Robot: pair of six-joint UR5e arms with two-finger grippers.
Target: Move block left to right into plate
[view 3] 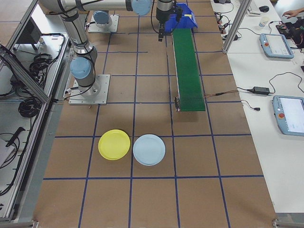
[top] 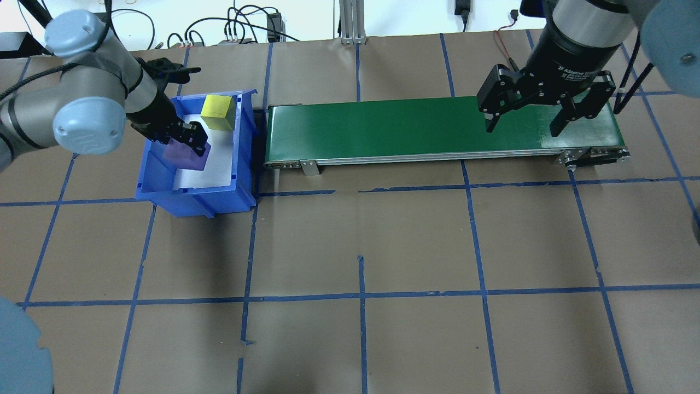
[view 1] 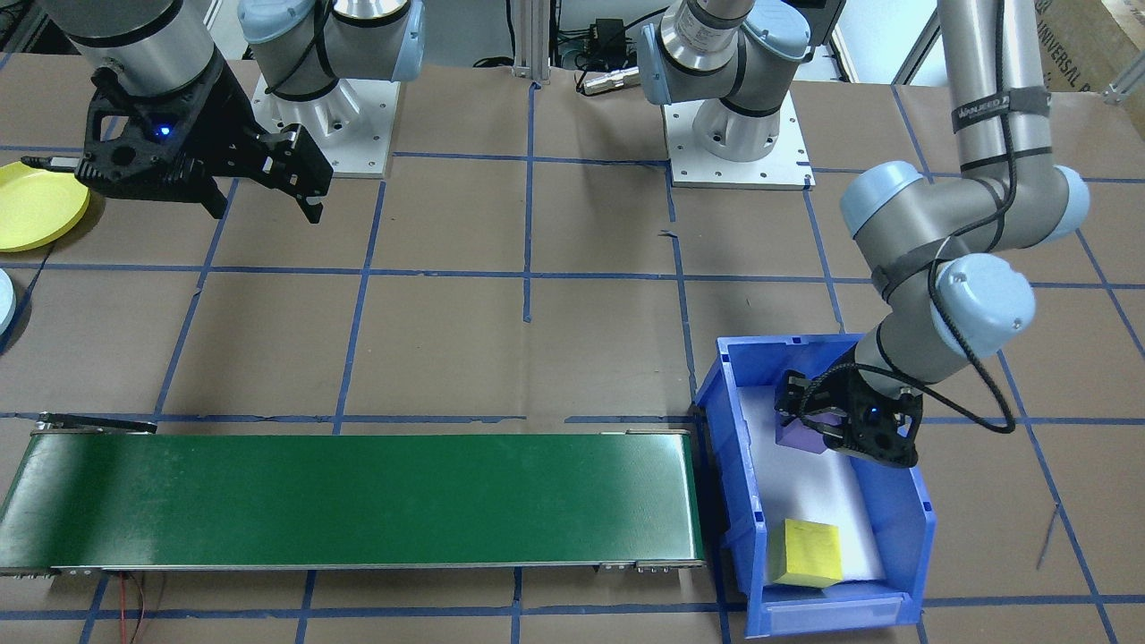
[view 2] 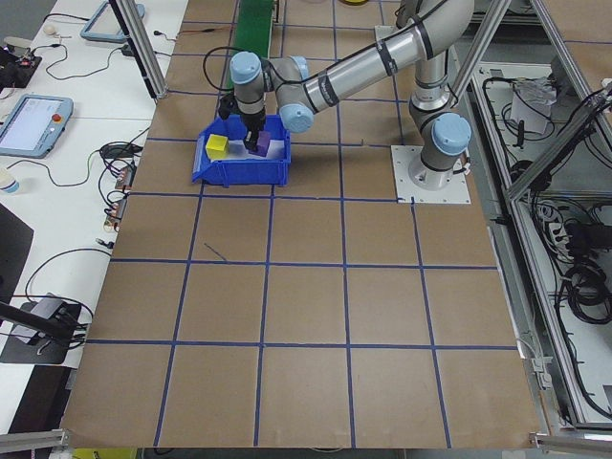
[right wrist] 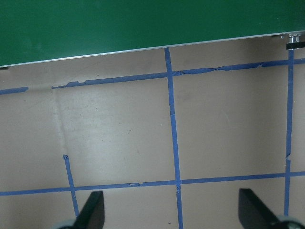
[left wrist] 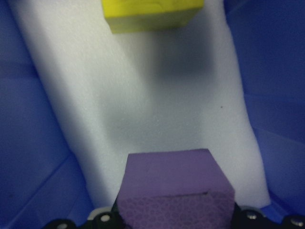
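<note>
The left gripper (top: 192,143) clenches the purple block (left wrist: 175,191) inside the blue bin (top: 240,164), presumably to lift it onto the conveyor (top: 383,128) beyond. The right gripper (top: 525,112) waits spread apart; the yellow plate (view 3: 114,144) lies well apart.

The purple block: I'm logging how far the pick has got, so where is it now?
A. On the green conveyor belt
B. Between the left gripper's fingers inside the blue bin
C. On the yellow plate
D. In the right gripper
B: the purple block sits between the fingers of the left gripper inside the blue bin, apart from the yellow block.
</note>
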